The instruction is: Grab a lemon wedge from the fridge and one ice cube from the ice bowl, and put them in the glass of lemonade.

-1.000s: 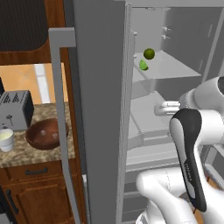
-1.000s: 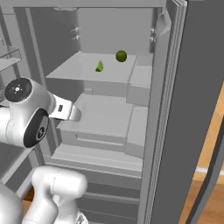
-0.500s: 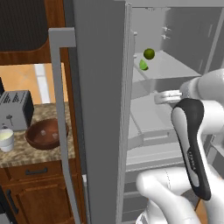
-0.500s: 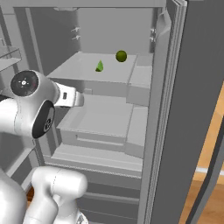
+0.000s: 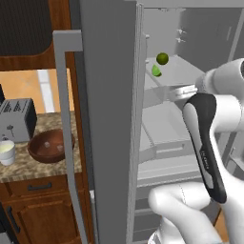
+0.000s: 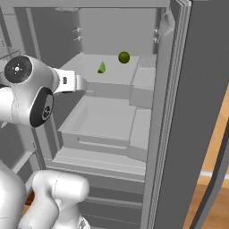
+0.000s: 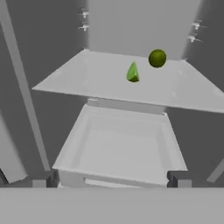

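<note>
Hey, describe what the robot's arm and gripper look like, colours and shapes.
The arm is made of rounded, glossy white shells with a long black panel along one link. In the right base view a round dark joint cap with small pale dots shows. The gripper has two small, blocky dark-grey fingertips. No cables show.

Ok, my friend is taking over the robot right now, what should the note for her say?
Pincer: open, holding nothing, aimed into the open tall grey fridge.
Small pale green lemon wedge: on the upper fridge shelf, beside the darker green round fruit, not touching it.
Shallow reddish-brown ice bowl: on the counter, next to the short whitish glass of lemonade.
Done: fridge door is open.
Left: pick up the wedge, drop it in the glass, then fetch one ice cube from the bowl and add it too.
</note>
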Robot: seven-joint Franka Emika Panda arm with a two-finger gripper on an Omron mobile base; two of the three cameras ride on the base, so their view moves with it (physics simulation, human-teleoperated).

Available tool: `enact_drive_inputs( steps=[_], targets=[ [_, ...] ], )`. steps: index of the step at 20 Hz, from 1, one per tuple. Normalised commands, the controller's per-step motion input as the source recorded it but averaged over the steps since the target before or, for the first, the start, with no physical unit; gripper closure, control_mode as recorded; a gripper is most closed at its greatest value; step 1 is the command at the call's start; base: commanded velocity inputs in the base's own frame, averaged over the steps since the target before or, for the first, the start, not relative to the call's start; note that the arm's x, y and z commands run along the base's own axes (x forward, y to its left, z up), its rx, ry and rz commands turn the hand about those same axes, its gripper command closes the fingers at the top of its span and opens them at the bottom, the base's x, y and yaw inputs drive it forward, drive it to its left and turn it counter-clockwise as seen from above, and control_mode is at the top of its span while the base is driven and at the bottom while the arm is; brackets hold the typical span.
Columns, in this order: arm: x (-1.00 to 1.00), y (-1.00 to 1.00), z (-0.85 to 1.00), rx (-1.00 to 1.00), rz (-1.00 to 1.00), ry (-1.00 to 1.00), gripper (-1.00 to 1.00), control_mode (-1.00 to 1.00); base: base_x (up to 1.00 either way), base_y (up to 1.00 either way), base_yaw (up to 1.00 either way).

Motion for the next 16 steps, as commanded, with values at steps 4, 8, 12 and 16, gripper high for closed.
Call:
enact_drive_inputs(
  steps=[4,8,12,16],
  targets=[
    [0.08,-0.04,0.37,0.09,-0.02,0.00,-1.00,-1.00,0.00,0.00,0.00],
    [0.21,-0.14,0.01,0.12,-0.02,0.00,-1.00,-1.00,0.00,0.00,0.00],
    [0.44,-0.03,-0.09,0.04,-0.01,0.00,-1.00,-1.00,0.00,0.00,0.00],
    [0.52,0.00,-0.04,0.00,0.00,0.00,-1.00,-1.00,0.00,0.00,0.00]
  ],
)
